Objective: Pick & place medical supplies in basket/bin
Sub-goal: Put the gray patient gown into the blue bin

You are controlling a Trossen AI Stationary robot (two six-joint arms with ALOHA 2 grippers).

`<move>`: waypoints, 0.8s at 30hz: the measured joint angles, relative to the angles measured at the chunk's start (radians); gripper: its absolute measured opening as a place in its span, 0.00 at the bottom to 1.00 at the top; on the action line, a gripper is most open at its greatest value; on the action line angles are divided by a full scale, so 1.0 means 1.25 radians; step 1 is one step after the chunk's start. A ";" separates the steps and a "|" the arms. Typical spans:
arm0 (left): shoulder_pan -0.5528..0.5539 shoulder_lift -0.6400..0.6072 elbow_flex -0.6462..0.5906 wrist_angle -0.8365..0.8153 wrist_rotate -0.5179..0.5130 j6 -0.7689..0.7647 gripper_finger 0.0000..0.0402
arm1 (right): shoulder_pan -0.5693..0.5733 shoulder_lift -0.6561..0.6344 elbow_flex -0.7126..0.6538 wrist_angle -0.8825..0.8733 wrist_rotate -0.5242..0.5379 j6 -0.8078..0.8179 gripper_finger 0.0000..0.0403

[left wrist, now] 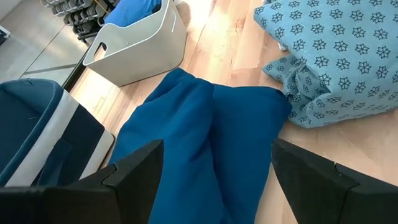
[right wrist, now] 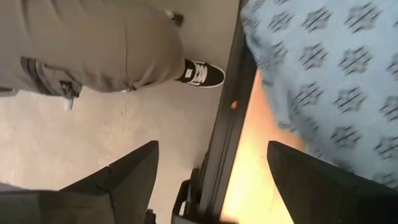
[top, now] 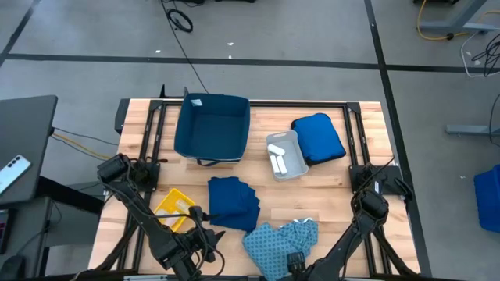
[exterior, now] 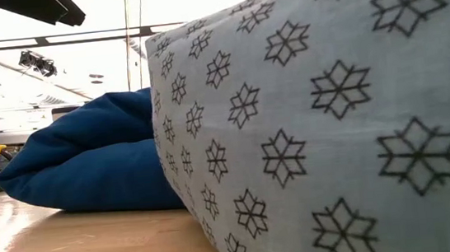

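Left gripper [left wrist: 214, 180]: arm folded low at the table's near edge, fingers [left wrist: 134, 171] spread wide and holding nothing, with the dark navy cloth garment [top: 233, 203], a soft, loosely folded fabric, directly ahead between and beyond them. Past that garment lie the rigid light grey plastic tray [top: 287, 154] holding white oblong packets [top: 277, 152], the square soft-walled navy bin [top: 212, 127] and, beside this arm, the yellow plastic tray [top: 173, 208]. Right gripper [right wrist: 211, 180]: arm bent low at the near edge, fingers apart and empty, angled over the table edge toward the floor, the light blue star-patterned cloth garment [top: 277, 242] crumpled just beside it, a person's trouser leg [right wrist: 87, 43] and dark shoe [right wrist: 202, 74] beyond.
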 joint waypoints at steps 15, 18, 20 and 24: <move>0.000 0.000 0.000 0.000 0.039 0.000 0.74 | 0.022 0.000 0.000 -0.067 -0.055 0.073 0.94; 0.000 0.000 0.000 0.000 0.039 0.000 0.74 | 0.031 0.000 0.000 -0.079 -0.070 0.129 0.93; 0.000 0.000 0.000 0.000 0.039 0.004 0.74 | 0.040 0.000 0.000 -0.084 -0.077 0.158 0.93; 0.000 0.000 0.000 0.000 0.039 0.005 0.74 | 0.052 0.000 0.000 -0.065 -0.090 0.197 0.93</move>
